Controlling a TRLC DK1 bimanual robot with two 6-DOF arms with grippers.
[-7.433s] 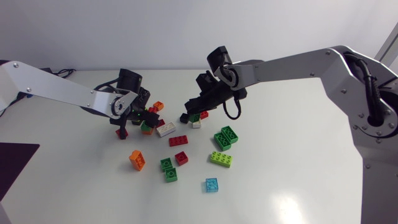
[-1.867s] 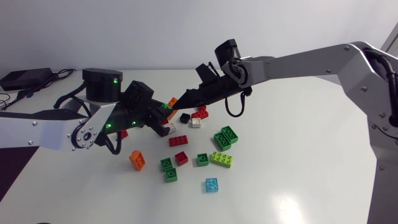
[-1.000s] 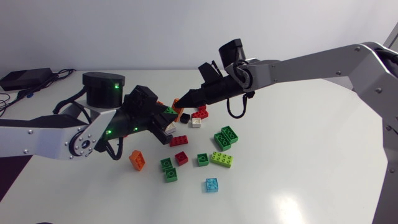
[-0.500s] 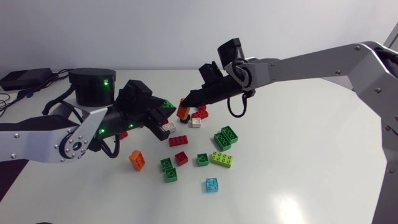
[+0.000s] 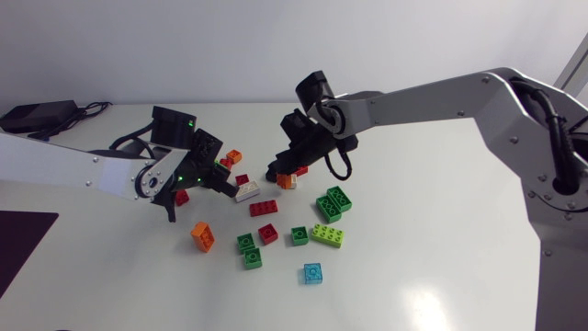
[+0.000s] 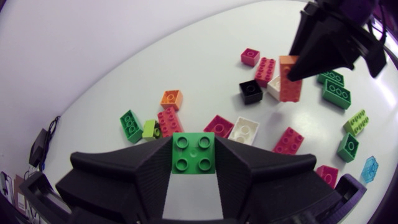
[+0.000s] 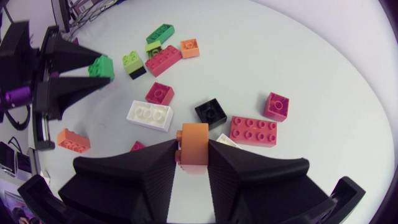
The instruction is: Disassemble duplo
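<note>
Two grippers, each loaded. Left gripper: fingers narrowly parted, pinching a green 2x2 brick from both sides. Right gripper, at 3 o'clock of the left one in head view: fingers clamp an orange brick upright; contact with the table cannot be told. Loose bricks lie scattered at 5 o'clock of the left gripper, with the blue brick outermost.

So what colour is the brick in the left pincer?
Green: the brick in the left pincer shows best in the left wrist view.
</note>
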